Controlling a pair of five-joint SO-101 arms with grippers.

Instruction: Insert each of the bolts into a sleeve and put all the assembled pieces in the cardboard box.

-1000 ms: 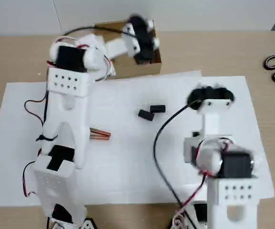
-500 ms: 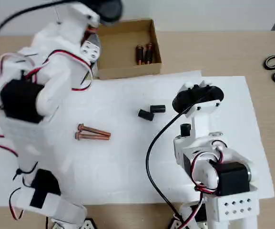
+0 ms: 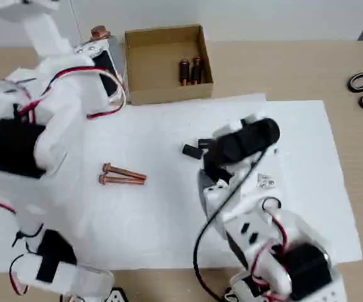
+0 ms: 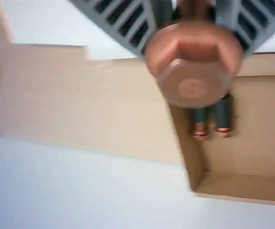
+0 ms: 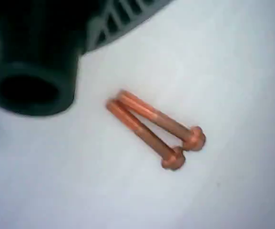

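Bolt [image 4: 193, 67] sits pinched in my left gripper [image 4: 190, 10], head toward the camera. It is raised at the upper left of the overhead frame, beside the cardboard box [image 3: 163, 94], where two assembled pieces [image 3: 190, 70] lie by the right wall. My right gripper [image 5: 46, 33] clamps a black sleeve [image 5: 30, 88] near frame centre, bore open. To mate them well, I'd line the bolt's shank up with that bore before pushing, and go slowly, since I judge any tilt would jam it. Two loose bolts [image 3: 123, 175] left of centre and two spare sleeves [image 3: 192, 151] at centre wait on the paper [image 3: 168, 214].
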